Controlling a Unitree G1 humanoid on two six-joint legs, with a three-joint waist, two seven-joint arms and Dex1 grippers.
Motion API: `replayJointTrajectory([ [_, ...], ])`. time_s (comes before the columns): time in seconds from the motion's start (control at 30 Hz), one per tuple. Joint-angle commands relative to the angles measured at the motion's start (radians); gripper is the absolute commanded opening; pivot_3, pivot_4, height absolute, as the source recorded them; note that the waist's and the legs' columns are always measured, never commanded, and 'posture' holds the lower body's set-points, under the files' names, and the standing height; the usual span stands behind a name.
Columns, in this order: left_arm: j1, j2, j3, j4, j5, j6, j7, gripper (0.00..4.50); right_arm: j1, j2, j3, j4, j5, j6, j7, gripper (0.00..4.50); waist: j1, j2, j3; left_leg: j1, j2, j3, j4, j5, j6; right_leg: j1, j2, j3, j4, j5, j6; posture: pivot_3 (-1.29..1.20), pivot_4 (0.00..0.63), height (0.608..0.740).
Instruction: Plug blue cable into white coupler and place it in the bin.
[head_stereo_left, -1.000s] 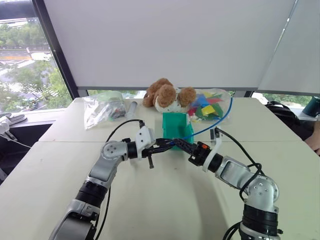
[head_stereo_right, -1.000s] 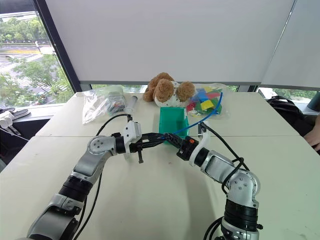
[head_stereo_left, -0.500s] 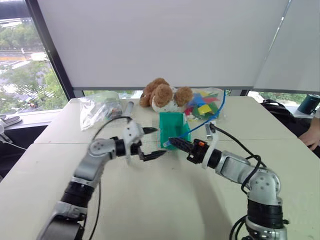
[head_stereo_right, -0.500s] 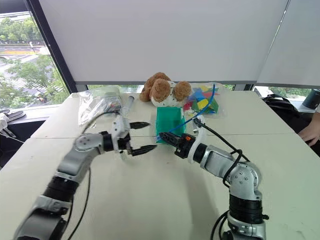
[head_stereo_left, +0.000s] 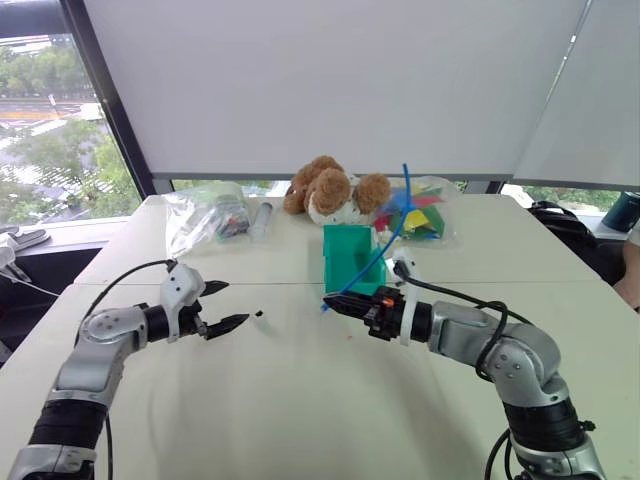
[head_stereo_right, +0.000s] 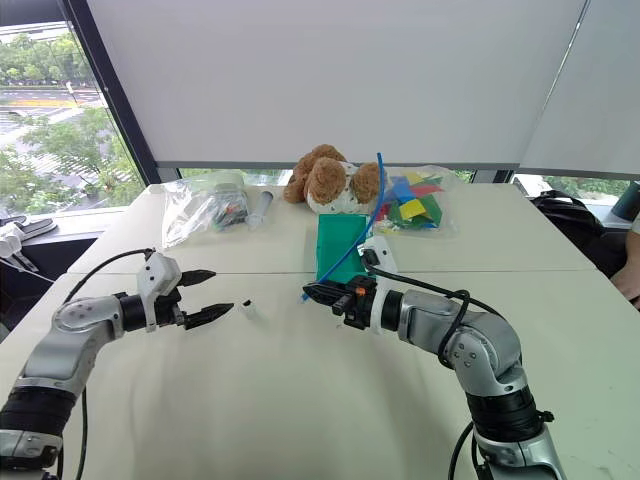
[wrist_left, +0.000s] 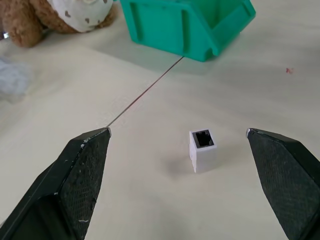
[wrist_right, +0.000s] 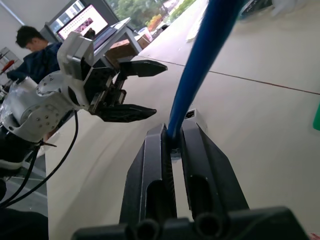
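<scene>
- The tiny white boxy coupler (wrist_left: 203, 149) stands loose on the pale bench (head_stereo_left: 300, 400), dark socket up, between the spread fingers of the open left gripper (head_stereo_left: 218, 306); a careless close could knock it over or flick it away.
- The right gripper (head_stereo_left: 340, 305) is clamped on the thin bright blue cable (head_stereo_left: 385, 245) near its plug; the free length arches up over the teal-green plastic bin (head_stereo_left: 352, 257) and could snag its wall.
- The plug tip is hidden, so I cannot judge alignment; a skewed entry would likely jam.

Teddy bear (head_stereo_left: 330, 190), plastic bags (head_stereo_left: 205, 218).
</scene>
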Motion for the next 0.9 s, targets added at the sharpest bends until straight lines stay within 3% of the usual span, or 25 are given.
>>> replayJointTrajectory([
  [0.03,-0.035,-0.031,-0.03,0.092,0.031,-0.07,-0.009,4.48,-0.024,-0.007,-0.001,-0.007,-0.022,-0.034,0.026,0.0,-0.001,0.0,0.0,0.0,0.0,0.0,0.0,0.0,0.0,0.0,0.0,0.0,0.0,0.0,0.0,0.0,0.15,0.74],
  [0.33,-0.098,-0.118,-0.072,0.335,0.102,-0.214,0.005,4.48,-0.006,-0.001,-0.015,-0.033,-0.034,-0.032,0.022,0.0,-0.002,0.0,0.0,0.0,0.0,0.001,0.0,0.0,0.0,-0.001,0.0,0.0,0.0,0.0,0.0,0.0,0.15,0.74],
  [0.43,-0.123,-0.156,-0.073,0.385,0.104,-0.239,0.013,3.63,0.007,0.003,-0.021,-0.048,-0.032,-0.03,0.007,0.0,0.002,0.0,0.0,0.0,0.0,0.001,0.0,0.0,0.0,-0.001,-0.001,0.0,0.0,0.0,0.0,0.0,0.15,0.74],
  [0.63,-0.153,-0.197,-0.078,0.418,0.103,-0.265,-0.013,0.53,0.013,-0.005,-0.021,-0.062,-0.037,-0.03,-0.005,0.0,-0.001,0.0,0.0,0.0,0.0,0.001,0.0,0.0,0.0,-0.001,-0.001,0.0,0.0,0.0,0.0,0.0,0.15,0.74],
  [0.67,-0.157,-0.205,-0.082,0.415,0.102,-0.264,-0.023,0.32,0.012,-0.013,-0.02,-0.064,-0.041,-0.03,0.0,0.0,-0.001,0.0,0.0,0.0,0.0,0.001,0.0,0.0,0.0,-0.001,-0.001,0.0,0.0,0.0,0.0,0.0,0.15,0.74],
  [0.77,-0.164,-0.235,-0.113,0.386,0.102,-0.261,-0.079,0.35,0.003,-0.082,0.016,-0.078,-0.082,-0.044,0.052,0.0,0.002,0.0,0.0,0.0,0.0,0.001,0.0,0.0,0.0,-0.001,-0.002,0.0,0.0,0.0,0.0,0.0,0.15,0.74],
  [0.9,-0.18,-0.275,-0.19,0.33,0.103,-0.243,-0.202,0.35,-0.026,-0.254,0.125,-0.074,-0.228,-0.15,0.207,0.0,0.003,0.0,0.0,-0.001,-0.001,0.001,0.0,0.0,0.0,0.0,-0.002,-0.001,-0.001,0.0,0.0,0.0,0.15,0.74],
])
